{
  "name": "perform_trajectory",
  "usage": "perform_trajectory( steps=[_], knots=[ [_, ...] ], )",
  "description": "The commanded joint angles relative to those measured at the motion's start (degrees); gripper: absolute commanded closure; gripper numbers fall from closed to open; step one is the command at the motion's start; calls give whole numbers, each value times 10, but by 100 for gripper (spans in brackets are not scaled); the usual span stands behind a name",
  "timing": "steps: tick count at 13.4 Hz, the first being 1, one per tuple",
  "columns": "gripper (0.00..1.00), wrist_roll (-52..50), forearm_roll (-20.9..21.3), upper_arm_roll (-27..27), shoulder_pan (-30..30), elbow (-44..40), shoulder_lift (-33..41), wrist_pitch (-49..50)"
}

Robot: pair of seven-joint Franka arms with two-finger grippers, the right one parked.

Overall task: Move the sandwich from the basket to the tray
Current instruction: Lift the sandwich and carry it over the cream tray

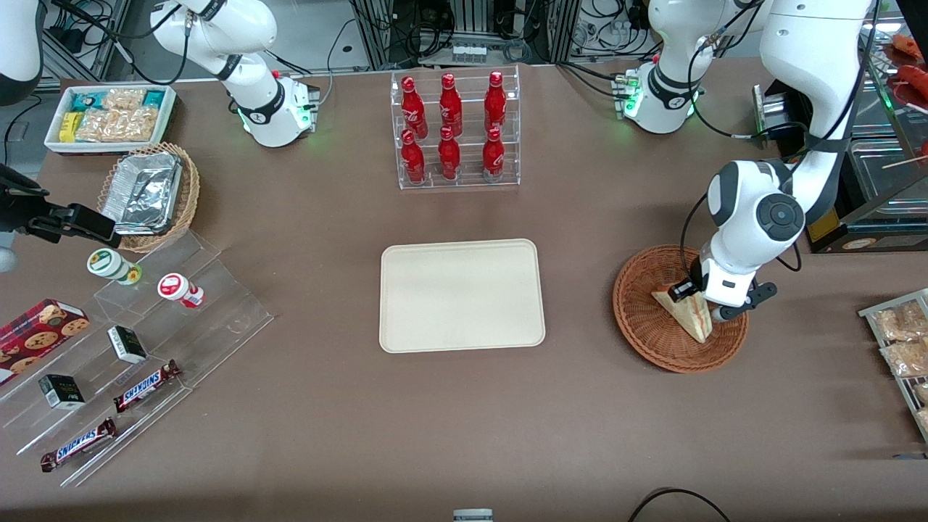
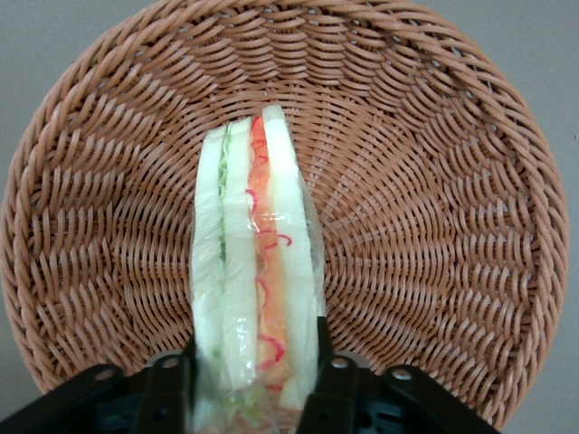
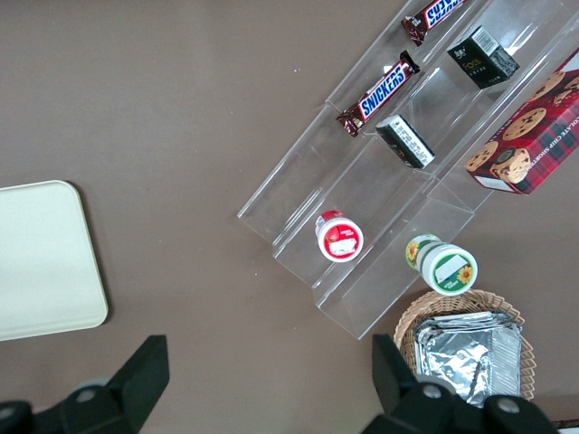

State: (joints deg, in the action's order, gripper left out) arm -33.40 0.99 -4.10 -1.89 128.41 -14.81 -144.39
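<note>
The sandwich [image 1: 685, 313], a wrapped wedge of pale bread with red and green filling [image 2: 253, 271], stands on its edge in the reddish-brown wicker basket [image 1: 638, 319] toward the working arm's end of the table. My left gripper [image 1: 702, 303] is down in the basket [image 2: 434, 226], closing on the sandwich. Its black fingers [image 2: 330, 380] are on either side of the bread at the wide end of the wedge. The cream tray [image 1: 462, 295] lies flat at the middle of the table, beside the basket, with nothing on it; its corner also shows in the right wrist view [image 3: 41, 262].
A clear rack of red bottles [image 1: 455, 130] stands farther from the front camera than the tray. A stepped acrylic display with snacks [image 1: 145, 341], a tan basket of foil trays [image 1: 148, 196] and a white snack bin [image 1: 109, 116] lie toward the parked arm's end. Packaged snacks [image 1: 902, 341] sit beside the basket.
</note>
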Motion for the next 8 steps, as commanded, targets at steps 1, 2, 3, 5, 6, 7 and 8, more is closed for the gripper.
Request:
perform_trajectory(
  steps=[1, 2, 3, 5, 6, 7, 8],
  knots=[
    [100, -11, 12, 1, 1, -13, 4, 2],
    [100, -11, 12, 1, 0, -20, 13, 21],
    [100, -11, 15, 1, 0, -32, 20, 51],
    [100, -11, 32, -5, -6, -68, 43, 129],
    [100, -11, 33, -7, -16, -92, 52, 171],
    [100, -11, 32, -8, -35, -124, 54, 211],
    [100, -13, 32, -9, -54, -164, 49, 253]
  ],
)
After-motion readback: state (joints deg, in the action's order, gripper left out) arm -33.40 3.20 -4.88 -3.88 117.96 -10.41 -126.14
